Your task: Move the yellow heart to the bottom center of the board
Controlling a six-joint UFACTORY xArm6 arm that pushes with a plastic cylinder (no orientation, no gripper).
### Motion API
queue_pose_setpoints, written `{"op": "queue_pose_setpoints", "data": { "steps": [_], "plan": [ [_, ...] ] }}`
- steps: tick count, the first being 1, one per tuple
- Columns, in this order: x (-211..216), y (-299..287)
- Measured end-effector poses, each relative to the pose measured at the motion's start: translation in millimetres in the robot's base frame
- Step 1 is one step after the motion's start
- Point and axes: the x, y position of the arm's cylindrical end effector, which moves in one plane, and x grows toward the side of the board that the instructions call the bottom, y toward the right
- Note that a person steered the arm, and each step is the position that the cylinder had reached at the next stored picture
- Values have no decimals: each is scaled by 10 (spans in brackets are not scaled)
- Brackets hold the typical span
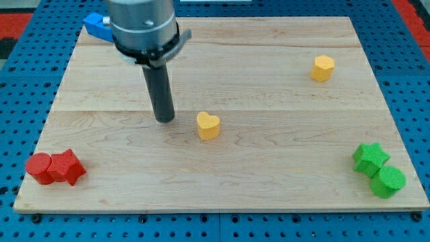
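The yellow heart (208, 126) lies near the middle of the wooden board (269, 175), a little left of centre. My tip (164, 119) rests on the board just to the view's left of the heart, about a block's width away and not touching it. The dark rod rises from the tip to the arm's grey housing at the view's top left.
A yellow hexagon-like block (322, 68) sits at the upper right. A green star (370, 158) and a green cylinder (388, 181) touch at the lower right. A red cylinder (39, 167) and a red star (66, 167) touch at the lower left. A blue block (96, 25) shows at the top left, partly hidden by the arm.
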Motion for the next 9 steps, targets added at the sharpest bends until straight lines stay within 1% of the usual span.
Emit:
{"op": "queue_pose_setpoints", "data": {
  "steps": [1,2,3,4,5,6,7,8,9],
  "plan": [
    [-97,502],
    [443,920],
    [727,1012],
    [562,1008],
    [525,728],
    [726,674],
    [864,908],
    [760,950],
    [358,1235]
  ]
}}
